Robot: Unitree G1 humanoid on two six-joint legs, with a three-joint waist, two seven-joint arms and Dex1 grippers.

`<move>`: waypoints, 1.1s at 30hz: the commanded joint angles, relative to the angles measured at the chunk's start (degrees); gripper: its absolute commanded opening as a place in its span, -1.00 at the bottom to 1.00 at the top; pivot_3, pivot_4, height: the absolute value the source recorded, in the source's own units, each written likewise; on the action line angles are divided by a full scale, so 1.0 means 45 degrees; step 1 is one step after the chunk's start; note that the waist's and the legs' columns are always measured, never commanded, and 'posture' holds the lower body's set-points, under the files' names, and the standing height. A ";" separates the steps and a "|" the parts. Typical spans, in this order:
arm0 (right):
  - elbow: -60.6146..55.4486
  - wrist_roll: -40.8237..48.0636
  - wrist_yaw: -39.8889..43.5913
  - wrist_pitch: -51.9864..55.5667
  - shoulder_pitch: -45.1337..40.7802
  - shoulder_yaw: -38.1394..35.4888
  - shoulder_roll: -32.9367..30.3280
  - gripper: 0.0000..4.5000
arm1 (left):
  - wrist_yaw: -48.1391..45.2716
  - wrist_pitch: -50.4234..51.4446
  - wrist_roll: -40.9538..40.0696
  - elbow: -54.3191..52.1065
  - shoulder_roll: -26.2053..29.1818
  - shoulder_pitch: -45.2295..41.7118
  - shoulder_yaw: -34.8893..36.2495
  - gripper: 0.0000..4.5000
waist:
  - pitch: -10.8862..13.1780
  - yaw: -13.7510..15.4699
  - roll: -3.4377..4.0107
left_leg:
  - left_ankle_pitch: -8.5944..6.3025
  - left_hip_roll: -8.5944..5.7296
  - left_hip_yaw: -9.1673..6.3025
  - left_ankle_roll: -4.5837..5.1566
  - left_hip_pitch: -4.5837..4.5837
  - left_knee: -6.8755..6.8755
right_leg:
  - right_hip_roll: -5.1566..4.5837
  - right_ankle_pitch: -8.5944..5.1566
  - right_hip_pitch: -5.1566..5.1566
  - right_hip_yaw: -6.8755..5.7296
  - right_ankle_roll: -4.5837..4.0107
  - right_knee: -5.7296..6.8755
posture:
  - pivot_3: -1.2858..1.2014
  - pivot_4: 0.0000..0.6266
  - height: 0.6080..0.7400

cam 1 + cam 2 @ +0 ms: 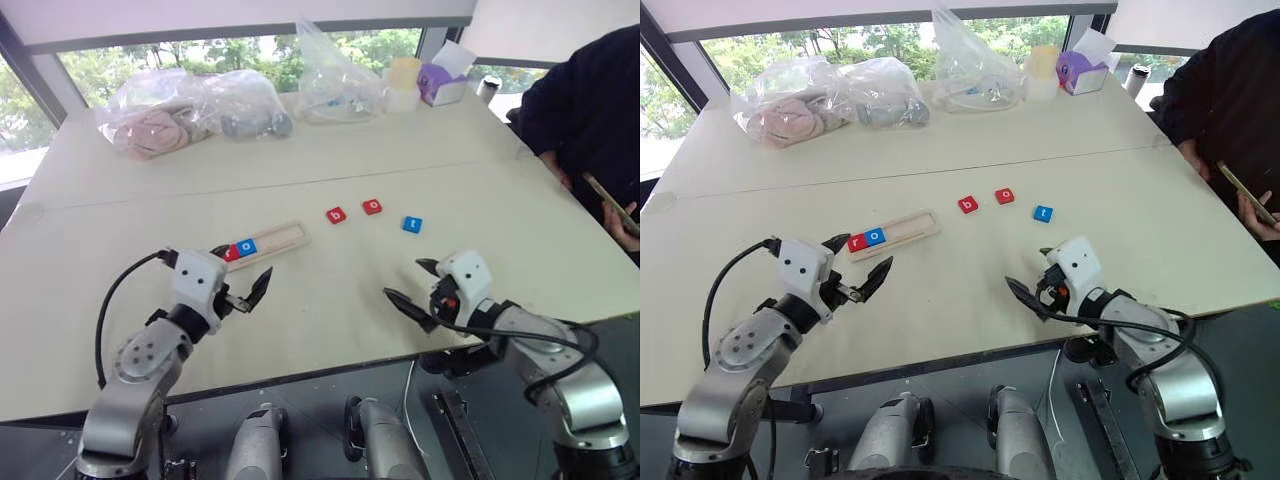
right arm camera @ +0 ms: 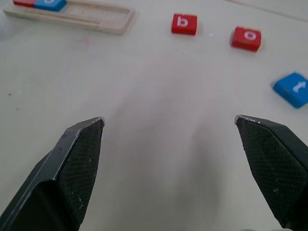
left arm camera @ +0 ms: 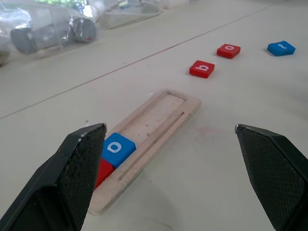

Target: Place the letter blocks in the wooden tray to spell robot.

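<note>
Clear plastic bags (image 1: 190, 105) line the table's (image 1: 330, 300) far edge, beside a purple tissue box (image 1: 443, 82).

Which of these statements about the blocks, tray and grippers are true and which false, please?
1. The wooden tray holds two letter blocks. True: a red r and a blue o.
2. The red b block sits in the tray. False: it lies on the table, beside the red o and blue t.
3. The left gripper grips a block. False: it is open and empty.
4. The right gripper is open. True.
5. Plastic bags lie on the far side of the table. True.
</note>
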 commanded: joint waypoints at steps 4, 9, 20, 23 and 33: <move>0.0431 0.0090 0.0341 -0.0533 -0.0217 -0.0519 -0.0563 0.99 | -0.0059 0.0023 -0.0397 -0.0343 -0.0032 -0.0311 0.0045 1.00 | 0.0000 -0.0007 -0.0003 | 0.0000 -0.0005 0.0003 0.0000 0.0005 -0.0001 | -0.0005 0.0000 0.0008 0.0000 0.0000 -0.0007 | 0.03 -0.52 0.77; 0.0689 0.0003 0.0381 -0.0908 -0.0155 -0.0493 -0.0637 0.99 | -0.0192 -0.0031 -0.0430 -0.0324 0.0058 -0.0348 -0.0060 1.00 | 0.0000 -0.0010 -0.0004 | 0.0001 -0.0017 0.0002 0.0002 0.0006 -0.0002 | -0.0007 0.0001 0.0006 0.0000 0.0001 0.0004 | 0.03 -0.52 0.77; 0.1571 -0.0108 0.0318 -0.1531 -0.0930 0.0234 -0.0281 0.99 | -0.0283 0.0137 -0.0779 -0.0425 0.0165 -0.0438 0.0390 1.00 | 0.0000 0.0002 -0.0004 | 0.0001 -0.0020 0.0000 0.0003 0.0014 -0.0001 | -0.0006 0.0000 0.0009 0.0001 0.0001 0.0009 | 0.03 -0.52 0.77; 0.1966 -0.0155 0.0466 -0.1727 -0.1210 0.0389 -0.0303 0.99 | -0.0426 0.0142 -0.1004 -0.0524 0.0252 -0.0327 0.0376 1.00 | 0.0000 -0.0007 -0.0004 | 0.0002 -0.0021 0.0001 0.0003 0.0014 -0.0002 | -0.0006 0.0001 0.0010 0.0001 0.0001 0.0008 | 0.03 -0.52 0.77; 0.2121 -0.0062 0.0858 -0.1659 -0.1786 0.0928 -0.0406 0.99 | -0.2795 0.0308 -0.2278 0.1111 0.2334 -0.1599 0.1181 1.00 | 0.0001 0.0038 -0.0007 | 0.0017 -0.0041 -0.0001 0.0029 0.0021 -0.0001 | -0.0006 0.0000 0.0010 0.0000 0.0000 0.0022 | 0.03 -0.52 0.77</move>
